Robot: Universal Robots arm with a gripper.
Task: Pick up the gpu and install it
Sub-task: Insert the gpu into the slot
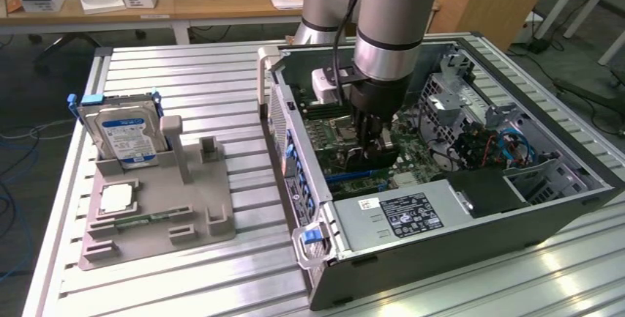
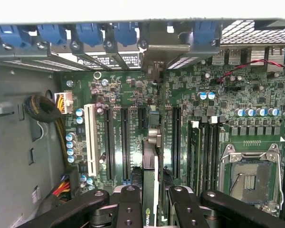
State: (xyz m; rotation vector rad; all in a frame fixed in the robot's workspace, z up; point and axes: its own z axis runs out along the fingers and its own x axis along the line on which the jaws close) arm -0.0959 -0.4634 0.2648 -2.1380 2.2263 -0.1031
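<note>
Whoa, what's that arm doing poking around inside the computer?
The robot arm's gripper is down inside the open computer case. It is closed on the gpu, a thin dark card held on edge just over the long slots of the motherboard. I can't tell whether the card is seated in a slot yet. Outside the case, a hard drive stands in a gray holder on the table.

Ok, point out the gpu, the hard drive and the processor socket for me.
gpu (image 2: 149, 185), wrist view, on the card's narrow edge facing the camera.
hard drive (image 1: 125, 135), exterior view, on its blue-white label.
processor socket (image 2: 249, 183), wrist view, on the dark centre inside its metal frame.
</note>
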